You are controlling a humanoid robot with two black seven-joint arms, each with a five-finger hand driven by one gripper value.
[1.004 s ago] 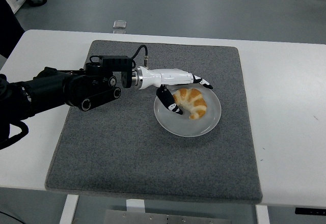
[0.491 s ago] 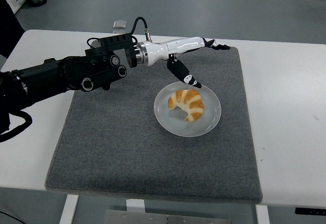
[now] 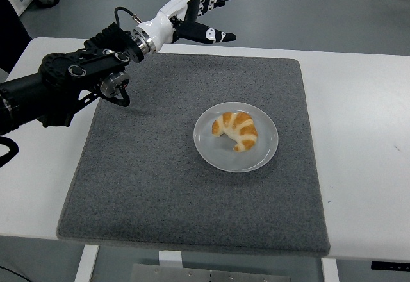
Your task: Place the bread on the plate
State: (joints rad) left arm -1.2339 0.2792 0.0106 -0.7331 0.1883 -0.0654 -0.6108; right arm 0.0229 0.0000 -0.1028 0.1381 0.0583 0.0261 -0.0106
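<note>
Bread (image 3: 236, 130) lies on the plate (image 3: 266, 157), well apart, down-right of the left robot hand (image 3: 202, 6), raised, fingers spread, apparently empty.

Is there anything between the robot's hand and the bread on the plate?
No. In the head view, only bare grey felt mat lies between the raised, open left hand and the golden croissant on the round white plate.
</note>
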